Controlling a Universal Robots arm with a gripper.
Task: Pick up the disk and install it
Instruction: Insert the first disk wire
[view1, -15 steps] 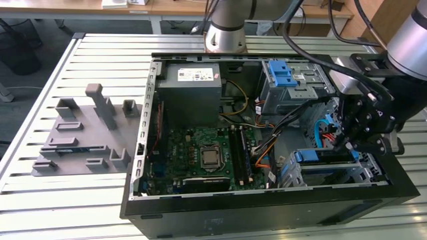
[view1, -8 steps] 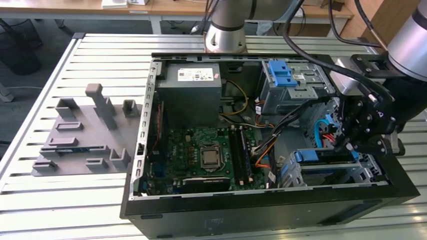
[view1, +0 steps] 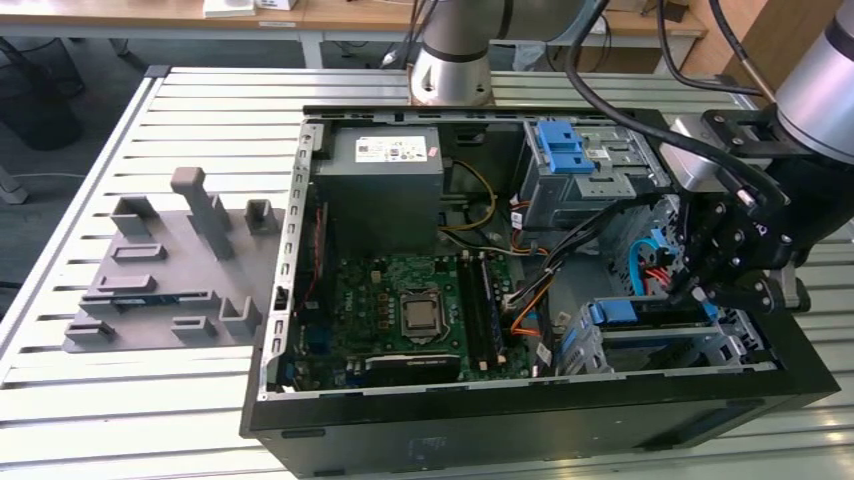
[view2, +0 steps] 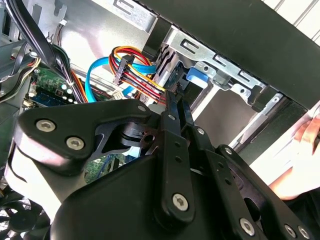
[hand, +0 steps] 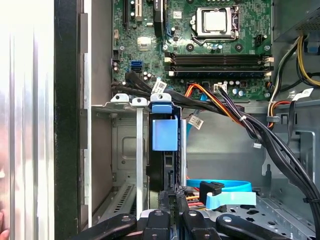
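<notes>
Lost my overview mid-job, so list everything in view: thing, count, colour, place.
computer case: one, black, open, on the slatted table.
power supply: one, grey, far corner of the case.
motherboard: one, green, on the case floor.
disk: one, blue carrier, standing on edge in the metal drive cage.
upper drive bay latch: one, blue, far end of the case.
fixture: one, grey, on the table at the exterior view's left.
arm: one, silver base beyond the case.
end effector: one, black, at the drive cage.
</notes>
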